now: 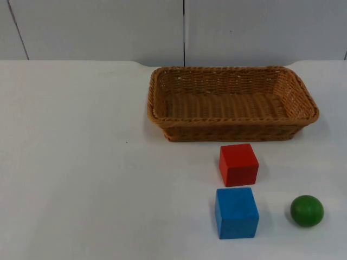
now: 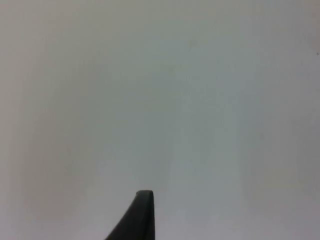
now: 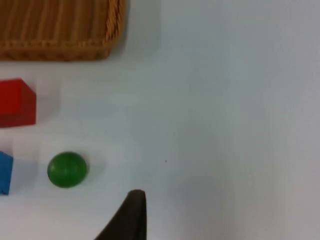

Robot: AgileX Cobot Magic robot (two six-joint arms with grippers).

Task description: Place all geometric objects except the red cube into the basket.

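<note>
A brown wicker basket (image 1: 233,73) stands at the back right of the table with nothing inside it. In front of it sits a red cube (image 1: 238,164), and a blue cube (image 1: 236,212) lies just nearer the front edge. A green ball (image 1: 307,210) rests to the right of the blue cube. My right gripper (image 3: 131,215) hovers over bare table beside the green ball (image 3: 67,169), with the red cube (image 3: 17,102), the blue cube (image 3: 4,172) and the basket (image 3: 60,50) beyond it. My left gripper (image 2: 142,215) waits above plain white table.
The white table (image 1: 81,162) stretches wide to the left of the basket and the blocks. A grey partition wall (image 1: 108,27) closes off the far edge.
</note>
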